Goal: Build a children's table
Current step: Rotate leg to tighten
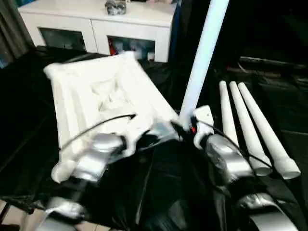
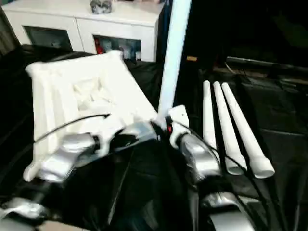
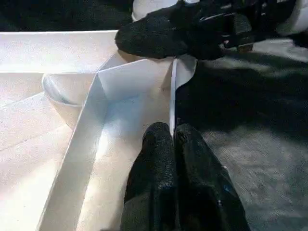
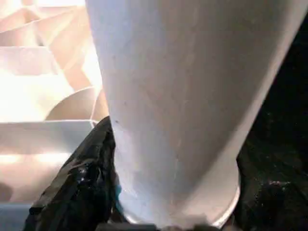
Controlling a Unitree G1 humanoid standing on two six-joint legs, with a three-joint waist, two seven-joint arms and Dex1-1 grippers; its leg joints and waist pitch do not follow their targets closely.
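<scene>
In the left eye view, the white tabletop (image 1: 101, 101) lies upside down on a black sheet (image 1: 163, 192), ribs up, so its round corner holes face up and legs can go in. 1 white tube leg (image 1: 202, 53) stands nearly straight up at the near right corner of the tabletop. The right claw (image 1: 185, 129) is at the foot of this leg. I think it keeps the leg upright so the end can go into the corner hole. The left claw (image 1: 153, 136) reaches to the same corner from the other side. 3 more legs (image 1: 250, 127) lie side by side on the sheet to the right, near at hand for later. A white cabinet (image 1: 103, 24) stands behind.

The right eye view shows the same things: the standing leg leans a little, and the 3 spare legs are well apart from the tabletop.

In the left wrist view, the left claw's fingers (image 3: 163, 183) are pressed tight together with a thin wall between them. They hold the thin edge wall (image 3: 173, 96) of the tabletop, likely to stop it from sliding. The right claw's dark finger (image 3: 154, 36) is just ahead.

In the right wrist view, the leg is huge and close. 1 black finger (image 4: 82, 178) lies against its side near the flared end, so the right claw holds the leg. The ribs (image 4: 43, 62) and a round corner hole are just beside it.
</scene>
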